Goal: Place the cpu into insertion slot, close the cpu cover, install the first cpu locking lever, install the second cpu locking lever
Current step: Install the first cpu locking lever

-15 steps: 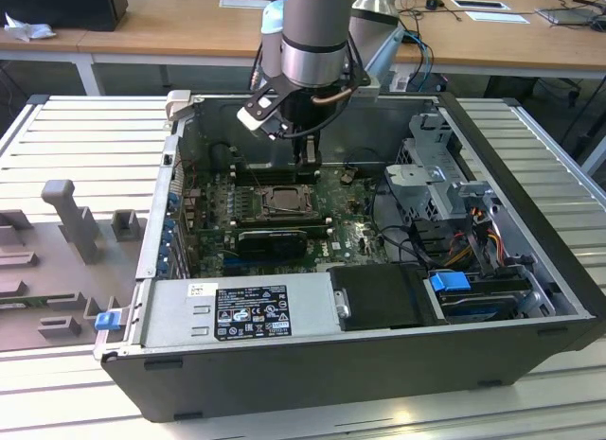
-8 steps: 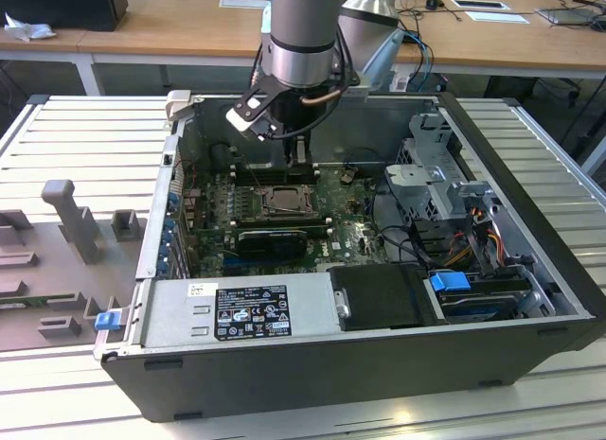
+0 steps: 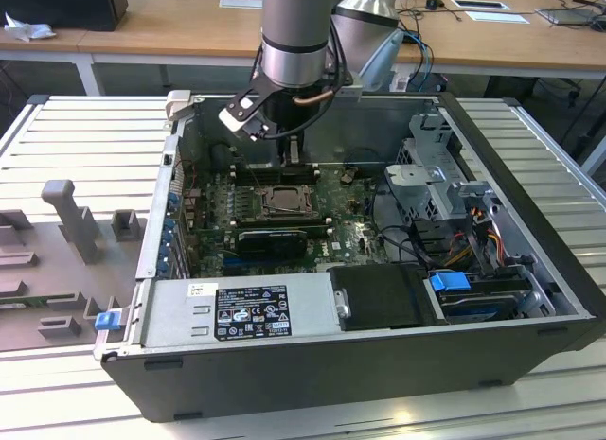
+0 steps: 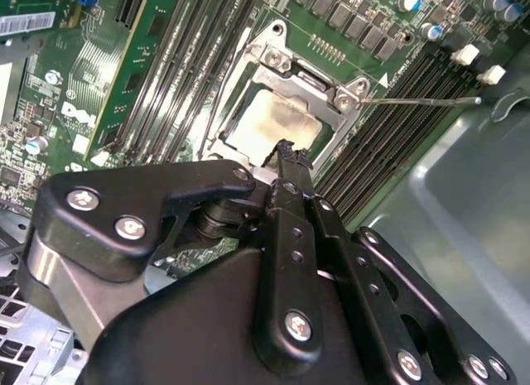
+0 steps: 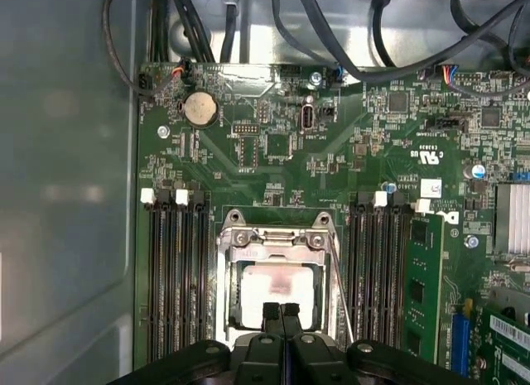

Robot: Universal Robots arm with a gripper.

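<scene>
Both fingers of my tool (image 5: 281, 310) meet, empty, just over the cpu (image 5: 277, 287), seated in the insertion slot (image 3: 283, 201) beneath the cpu cover (image 5: 273, 237), ten o'clock of the computer case's (image 3: 379, 364) centre in the exterior view.

In the exterior view, a ribbed pale metal table (image 3: 85, 128) is seen at ten o'clock. Wooden desks (image 3: 170, 28) are ranged along twelve o'clock, with white papers (image 3: 497, 16) laid at one o'clock and a black box (image 3: 66, 5) at eleven.
</scene>
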